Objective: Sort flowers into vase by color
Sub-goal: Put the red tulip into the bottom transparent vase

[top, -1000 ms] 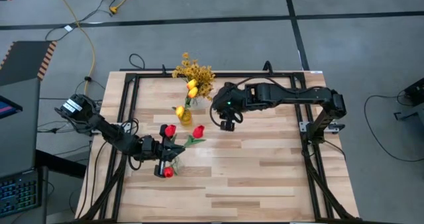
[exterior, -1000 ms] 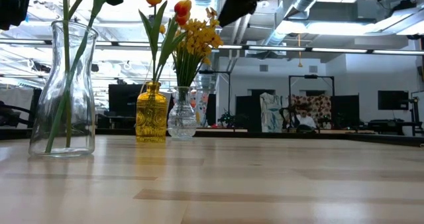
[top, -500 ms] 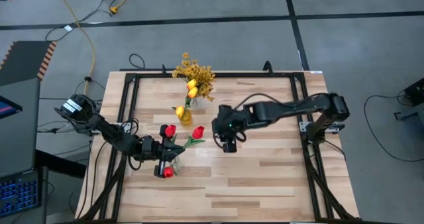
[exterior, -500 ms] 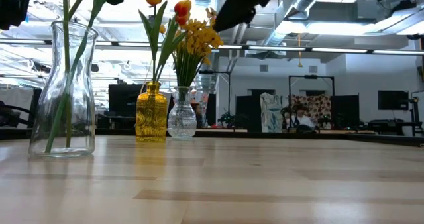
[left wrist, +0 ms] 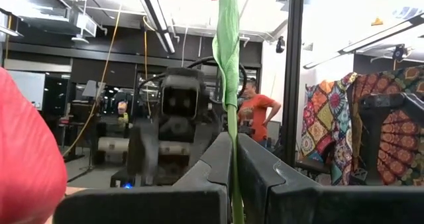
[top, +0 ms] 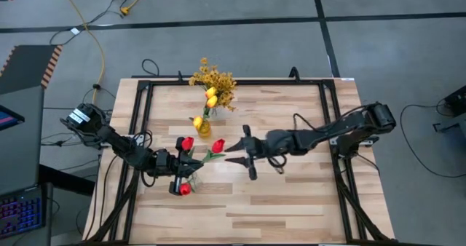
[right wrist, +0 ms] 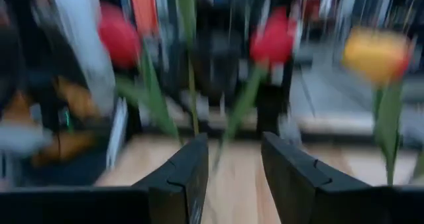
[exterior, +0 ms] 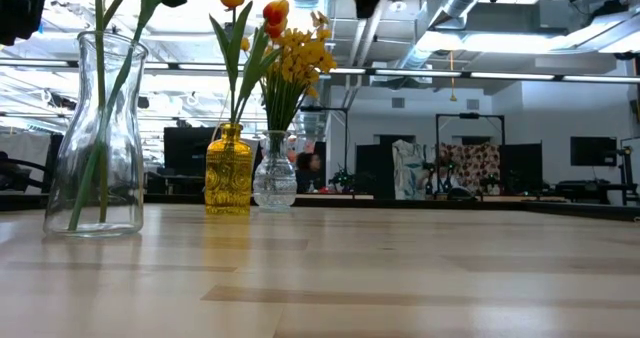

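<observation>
High view: your left gripper (top: 182, 175) sits by the clear vase (top: 191, 179) on the wood-plank table (top: 291, 195), pinched shut on a green stem (top: 195, 162). Red tulips (top: 218, 145) fan out around that vase. Right gripper (top: 239, 154) reaches in from the far side, fingers parted, holding nothing, just beside the tulips. Beyond them, an amber vase (top: 203, 127) with yellow tulips (top: 211, 97) and the mustard spray (top: 212, 78).

Low view: clear glass carafe (exterior: 95, 138) with stems in it; next over, a ribbed amber vase (exterior: 229, 170), then a small cut-glass vase (exterior: 275, 172) holding the spray (exterior: 297, 58).

Left wrist: fingers (left wrist: 212, 164) clamp the thin stem (left wrist: 232, 151); right arm (left wrist: 177, 128) faces you, a person (left wrist: 255, 114) stands behind it.

Right wrist: blurred; fingers (right wrist: 192, 168) apart, two red blooms (right wrist: 273, 40) and stems ahead, one yellow (right wrist: 374, 55) off to the side.
</observation>
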You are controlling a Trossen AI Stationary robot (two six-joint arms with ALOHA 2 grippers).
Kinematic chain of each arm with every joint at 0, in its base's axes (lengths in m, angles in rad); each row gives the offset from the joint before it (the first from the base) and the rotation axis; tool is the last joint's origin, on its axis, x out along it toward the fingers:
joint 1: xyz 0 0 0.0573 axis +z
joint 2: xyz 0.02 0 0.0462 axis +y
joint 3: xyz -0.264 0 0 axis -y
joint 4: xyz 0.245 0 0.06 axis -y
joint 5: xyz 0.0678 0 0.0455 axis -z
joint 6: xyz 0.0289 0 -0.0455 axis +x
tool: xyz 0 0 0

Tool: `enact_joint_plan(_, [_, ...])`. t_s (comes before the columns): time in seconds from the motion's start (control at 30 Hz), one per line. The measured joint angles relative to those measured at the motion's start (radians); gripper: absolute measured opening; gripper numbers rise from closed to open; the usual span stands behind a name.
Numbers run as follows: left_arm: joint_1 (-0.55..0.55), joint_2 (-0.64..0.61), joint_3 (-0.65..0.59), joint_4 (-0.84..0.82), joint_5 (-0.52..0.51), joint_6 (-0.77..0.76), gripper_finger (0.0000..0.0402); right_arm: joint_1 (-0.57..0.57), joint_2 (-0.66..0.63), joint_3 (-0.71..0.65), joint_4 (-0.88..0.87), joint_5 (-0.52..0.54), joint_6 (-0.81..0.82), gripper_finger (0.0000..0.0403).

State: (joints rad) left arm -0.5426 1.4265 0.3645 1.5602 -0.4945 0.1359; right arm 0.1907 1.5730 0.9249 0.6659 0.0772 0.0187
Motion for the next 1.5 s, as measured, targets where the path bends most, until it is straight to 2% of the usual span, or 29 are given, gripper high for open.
enact_joint_plan(0.13, [0.000,0.000,0.000,0.000,0.000,-0.001,0.0000,-0.019,0.048,-0.008,0.159,0.000,-0.001,0.0166])
enact_joint_plan(0.5, [0.000,0.000,0.000,-0.001,0.001,-0.002,0.0000,-0.023,0.202,0.086,0.289,-0.057,-0.053,0.0166])
enact_joint_plan(0.97, [0.000,0.000,0.000,-0.023,0.001,-0.009,0.0000,-0.014,0.214,0.193,0.273,-0.080,-0.080,0.0166])
enact_joint_plan(1.5, [0.000,0.000,0.000,-0.031,-0.009,-0.009,0.0000,0.008,0.215,0.194,0.251,-0.082,-0.073,0.0166])
